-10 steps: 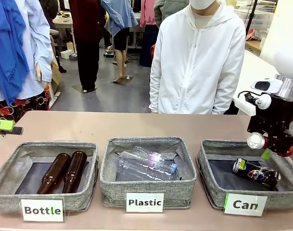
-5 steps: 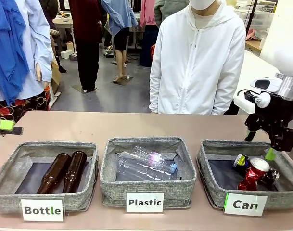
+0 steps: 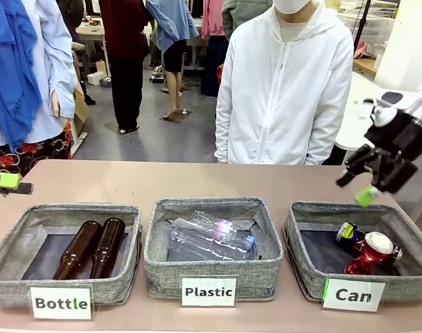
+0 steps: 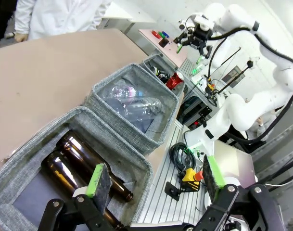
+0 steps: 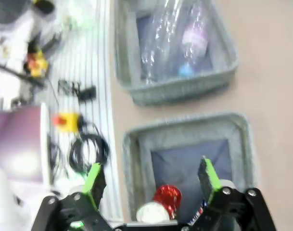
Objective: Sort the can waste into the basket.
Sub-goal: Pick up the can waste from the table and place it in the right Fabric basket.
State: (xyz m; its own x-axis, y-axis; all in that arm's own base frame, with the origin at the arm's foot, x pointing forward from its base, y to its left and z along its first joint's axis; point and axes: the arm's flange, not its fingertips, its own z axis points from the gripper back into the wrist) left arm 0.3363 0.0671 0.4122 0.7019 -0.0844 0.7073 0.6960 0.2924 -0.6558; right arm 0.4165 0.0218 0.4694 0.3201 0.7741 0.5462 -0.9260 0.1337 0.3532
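Note:
The shiny red crushed can (image 3: 368, 254) stands in the grey basket labelled "Can" (image 3: 294, 236) at the right, leaning on the dark blue-black can (image 3: 346, 234) behind it. My right gripper (image 3: 356, 186) hangs open and tilted above the basket's far rim, holding nothing. In the right wrist view the red can (image 5: 166, 196) lies in the basket (image 5: 184, 122) below the open gripper (image 5: 151, 177). My left gripper (image 4: 156, 178) is open and holds nothing beside the bottle basket. Its green pad (image 3: 4, 180) pokes in at the front view's left edge.
The "Plastic" basket (image 3: 159, 260) in the middle holds clear plastic bottles (image 3: 211, 236). The "Bottle" basket (image 3: 3, 260) on the left holds two brown glass bottles (image 3: 93, 248). A person in a white jacket (image 3: 287, 90) stands at the far side of the table.
My right gripper opened and let the red can drop into the "Can" basket. It then rose and tilted away. The left arm stayed still.

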